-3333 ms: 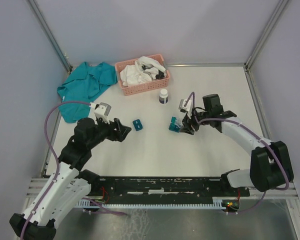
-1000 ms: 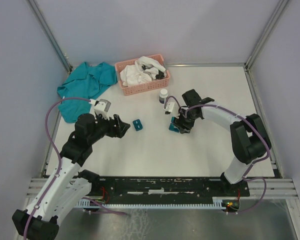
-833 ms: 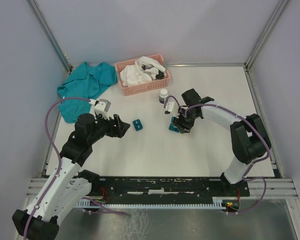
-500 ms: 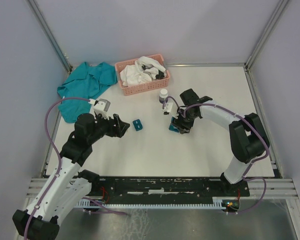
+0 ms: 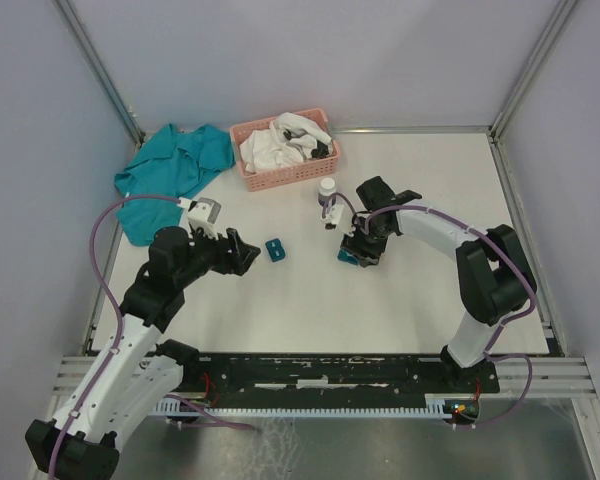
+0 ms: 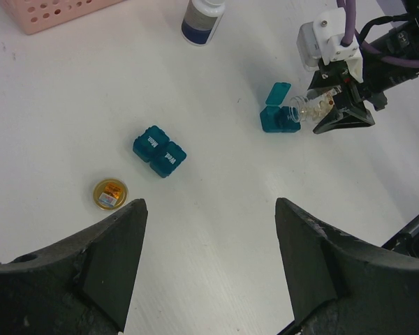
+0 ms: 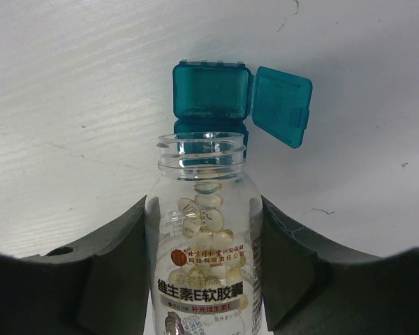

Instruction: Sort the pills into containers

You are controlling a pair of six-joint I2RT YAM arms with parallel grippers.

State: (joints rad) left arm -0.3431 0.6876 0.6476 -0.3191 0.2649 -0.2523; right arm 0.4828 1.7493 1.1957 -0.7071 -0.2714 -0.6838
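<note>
My right gripper (image 5: 365,245) is shut on a clear, uncapped bottle (image 7: 204,230) of pale yellow softgel pills (image 7: 211,209). The bottle lies tilted with its mouth just over a teal container (image 7: 211,91) whose lid (image 7: 283,105) stands open. That container also shows in the top view (image 5: 348,256) and in the left wrist view (image 6: 278,120). A second teal container (image 5: 275,250), closed, with "Mon" and "Wed" lids (image 6: 159,151), lies to the left. My left gripper (image 5: 248,255) is open and empty (image 6: 209,206), hovering left of it.
A white bottle with a dark label (image 5: 327,191) stands behind the open container. A round gold cap (image 6: 110,194) lies near the closed container. A pink basket (image 5: 302,175) with white cloths and a teal cloth (image 5: 175,170) are at the back left.
My right arm has swung left and turned, bringing the bottle's mouth up to the open container, then edged slightly further left. The left arm has barely moved.
</note>
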